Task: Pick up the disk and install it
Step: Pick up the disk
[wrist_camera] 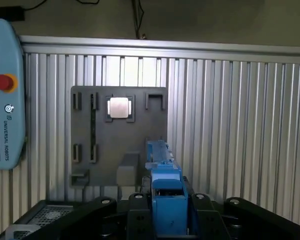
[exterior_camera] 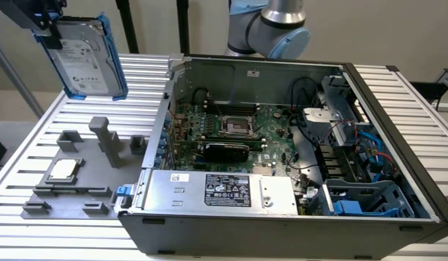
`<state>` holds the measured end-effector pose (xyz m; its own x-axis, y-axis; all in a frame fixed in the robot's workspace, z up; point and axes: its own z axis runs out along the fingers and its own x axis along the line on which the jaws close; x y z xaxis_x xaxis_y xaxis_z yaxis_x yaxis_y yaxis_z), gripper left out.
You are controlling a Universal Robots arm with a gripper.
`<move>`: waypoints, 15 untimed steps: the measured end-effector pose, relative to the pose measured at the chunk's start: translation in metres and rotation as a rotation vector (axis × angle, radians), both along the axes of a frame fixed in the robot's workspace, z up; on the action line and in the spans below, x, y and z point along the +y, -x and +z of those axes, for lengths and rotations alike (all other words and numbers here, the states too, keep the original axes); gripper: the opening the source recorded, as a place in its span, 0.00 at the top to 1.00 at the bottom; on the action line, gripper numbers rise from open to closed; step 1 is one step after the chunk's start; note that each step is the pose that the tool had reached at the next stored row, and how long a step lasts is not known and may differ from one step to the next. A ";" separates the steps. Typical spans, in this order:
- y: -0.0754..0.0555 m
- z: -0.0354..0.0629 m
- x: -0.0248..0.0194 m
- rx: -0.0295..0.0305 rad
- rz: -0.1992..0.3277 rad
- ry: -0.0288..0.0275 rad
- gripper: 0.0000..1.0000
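Inspection finding: the tool [exterior_camera: 43, 22] is clenched on the disk [exterior_camera: 84, 57], gripping it at its upper end. The wrist view shows the fingers [wrist_camera: 140, 220] pressed on either side of the blue carrier rail. The disk hangs upright on edge at the exterior view's upper left, its label face turned toward that camera. It appears clear of the slatted counter [exterior_camera: 35, 125], above the far end of the grey fixture plate [exterior_camera: 45, 209] and well apart from the open computer case [exterior_camera: 282, 234]. The small square chip [exterior_camera: 64, 169] sits in its recess on that plate. Handling assessment: the disk is judged rigid, fairly dense for its size and sensitive to knocks. Its metal faces are smooth, so the blue plastic rails along the long edges look like the sounder place to hold, with the label face and underside left alone. The rails may flex slightly under side load. Legible markings: the pendant [wrist_camera: 5, 100] lying on the counter reads "UNIVERSAL ROBOTS" beside a red stop button [wrist_camera: 4, 82]. The disk's white label carries print and bar codes too small to read. The black label on the power-supply box [exterior_camera: 216, 190] is likewise unreadable.
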<state>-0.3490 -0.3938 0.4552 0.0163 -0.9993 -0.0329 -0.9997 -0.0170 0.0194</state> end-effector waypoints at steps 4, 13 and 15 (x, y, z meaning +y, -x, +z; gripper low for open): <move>-0.018 0.0134 -0.0034 0.0001 0.000 -0.0061 0.67; -0.059 0.0359 -0.0138 0.0001 0.000 -0.0161 0.67; -0.068 0.0395 -0.0166 0.0001 0.000 -0.0170 0.67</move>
<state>-0.2809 -0.4104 0.4947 0.0165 -0.9986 -0.0499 -0.9997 -0.0174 0.0192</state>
